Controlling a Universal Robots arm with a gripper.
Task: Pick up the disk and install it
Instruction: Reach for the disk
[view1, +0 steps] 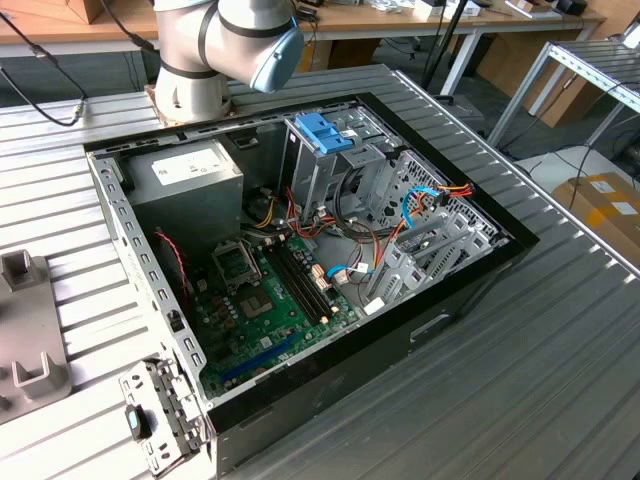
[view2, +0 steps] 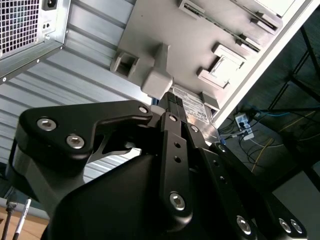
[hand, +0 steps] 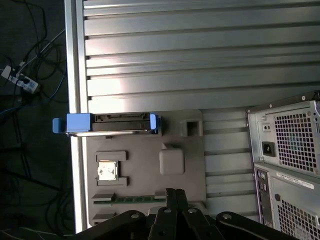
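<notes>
Well, gripper (hand: 173, 192) fingers pressed together, empty; disk (hand: 115, 123) well beyond them. We judge it stiff, heavyish, fragile: grip by blue rails (hand: 79, 123).

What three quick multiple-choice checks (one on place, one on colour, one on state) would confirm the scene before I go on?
1. Where is the disk?
A: in the computer case. B: on the grey tray at the table edge. C: in the gripper.
2. What colour are the disk's rails?
A: red. B: green. C: blue.
3. How is the computer case?
A: lying open. B: closed by a panel. C: standing upright.

Answers:
1. B, since the first wrist view shows it resting on the tray.
2. C, since both of its ends show blue.
3. A, since the motherboard lies bare in the exterior view.
</notes>
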